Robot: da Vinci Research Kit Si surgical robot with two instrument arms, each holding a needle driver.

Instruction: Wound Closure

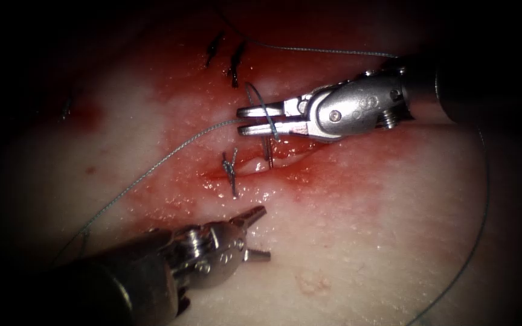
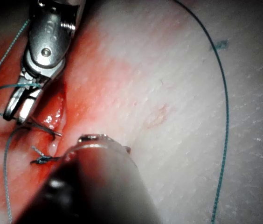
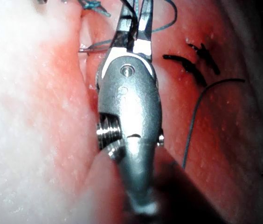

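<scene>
Nearest, the left tool (image 1: 266,233) is seen low over the tissue (image 1: 364,229). Its fingers are spread wide and nothing is held in them. It is parked just short of the cut (image 1: 255,169), likely so that it is ready to help.

A little farther, a small knot (image 1: 231,172) with short cut ends is tied across the cut. Red fluid (image 1: 333,163) is spread around it.

Just behind the cut, the right tool (image 1: 238,120) is reached in from the right. Its fingers are parted a little. A loop of the thread (image 1: 170,154) is laid over them, and the thread is run in between them from the left. It does not look pinched.

Thin dark strands of the thread are seen going down from these fingers to the cut.

Farthest away, two dark older stitches (image 1: 235,63) are seen.
</scene>
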